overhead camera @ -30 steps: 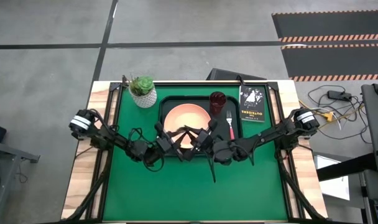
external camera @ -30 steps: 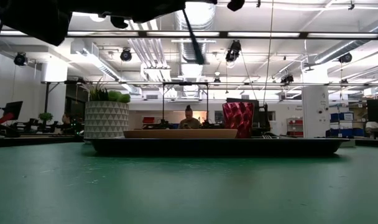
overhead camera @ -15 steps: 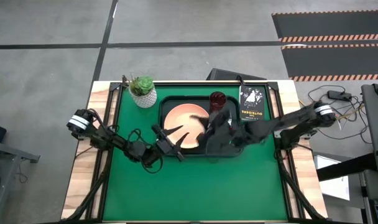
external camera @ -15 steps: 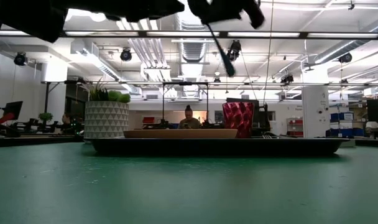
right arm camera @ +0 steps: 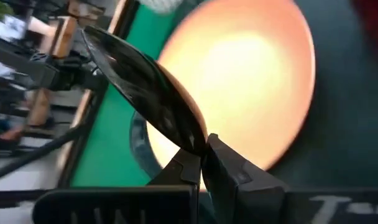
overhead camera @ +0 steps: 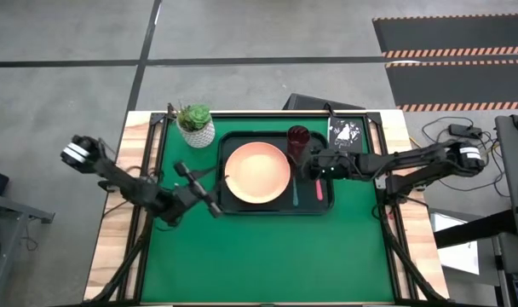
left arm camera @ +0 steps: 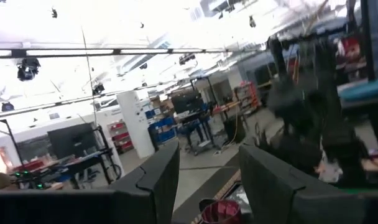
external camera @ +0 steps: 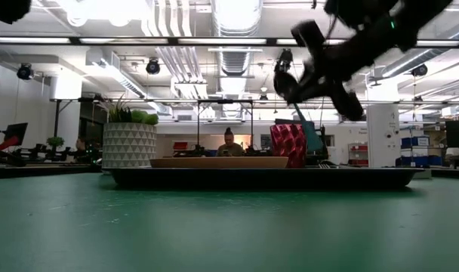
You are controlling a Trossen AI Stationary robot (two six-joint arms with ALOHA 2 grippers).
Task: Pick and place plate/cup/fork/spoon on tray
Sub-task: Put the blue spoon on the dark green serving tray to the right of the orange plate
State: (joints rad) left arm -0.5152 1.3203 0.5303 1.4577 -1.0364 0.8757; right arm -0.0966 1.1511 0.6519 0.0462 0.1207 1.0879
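Observation:
The dark tray (overhead camera: 276,210) holds the salmon-pink plate (overhead camera: 257,173), the maroon cup (overhead camera: 298,141) at its far right and the pink-handled fork (overhead camera: 319,189) lying flat near its right rim. My right gripper (overhead camera: 311,166) hovers over the tray between cup and fork, shut on the spoon (overhead camera: 295,194). The spoon's blue handle slants down between plate and fork. My left gripper (overhead camera: 204,189) is open and holds nothing. It is over the green mat just left of the tray. My right gripper pinches the spoon between its two fingers at the neck beside the dark bowl (right arm camera: 190,138). The bowl (right arm camera: 145,81) sticks out past the fingertips. The blue handle (external camera: 314,140) slants down toward the tray. Whether its end touches the tray cannot be told.
A white pot with a green plant (overhead camera: 196,126) stands on the mat by the tray's far left corner. A black booklet (overhead camera: 348,135) lies right of the cup, partly under my right arm. Green mat lies bare on the near side of the tray.
My left gripper has opened and drawn back from the plate's near edge toward the table's left edge. My right gripper has carried the spoon from the tray's near rim toward the far right, over the tray beside the cup, and has come lower.

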